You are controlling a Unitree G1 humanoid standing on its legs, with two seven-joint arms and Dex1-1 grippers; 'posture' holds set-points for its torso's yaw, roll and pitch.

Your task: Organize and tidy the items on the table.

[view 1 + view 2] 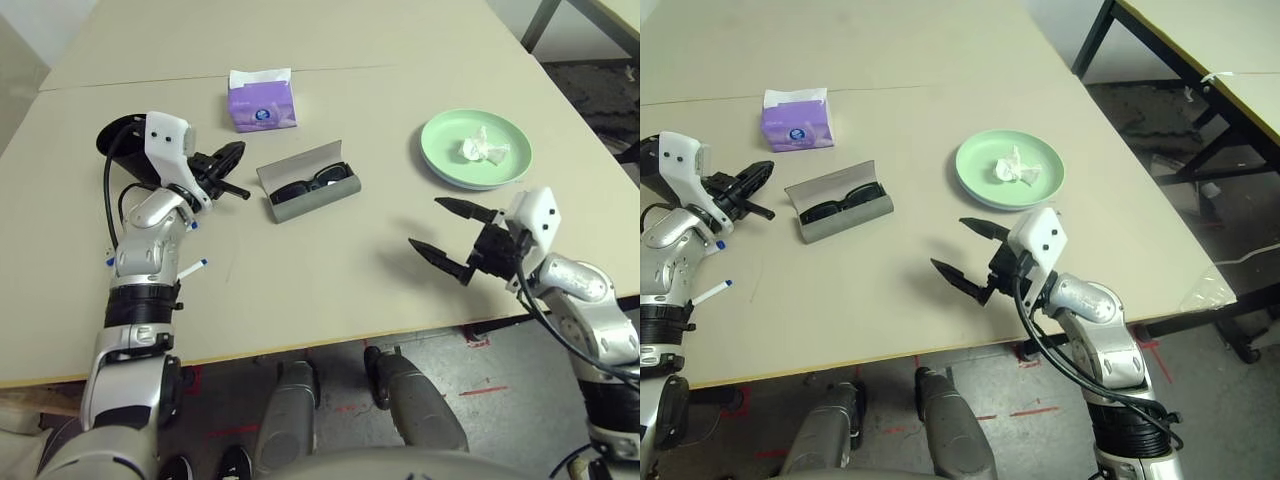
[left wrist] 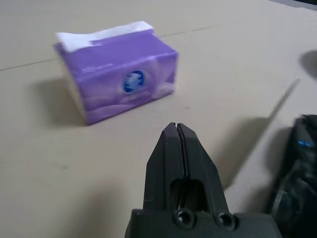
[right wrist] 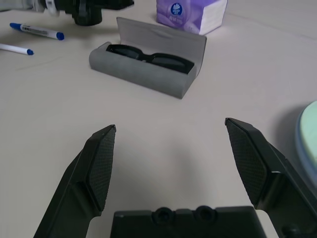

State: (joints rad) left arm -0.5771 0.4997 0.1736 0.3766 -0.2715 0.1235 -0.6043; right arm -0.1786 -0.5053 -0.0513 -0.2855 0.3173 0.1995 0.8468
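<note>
- The glasses case [image 1: 310, 183] lies open mid-table with the black sunglasses [image 3: 150, 57] inside; nothing touches it.
- Your left gripper [image 1: 232, 157] has its jaws pressed fully together, holding nothing, hovering between the case and the purple tissue pack [image 1: 262, 100].
- Your right gripper [image 1: 447, 232] stands wide open and empty above bare table [image 1: 330, 270].
- The crumpled tissue [image 1: 479, 148] sits on the green plate [image 1: 440, 160].
- Two markers [image 3: 37, 31] lie beside your left arm.
</note>
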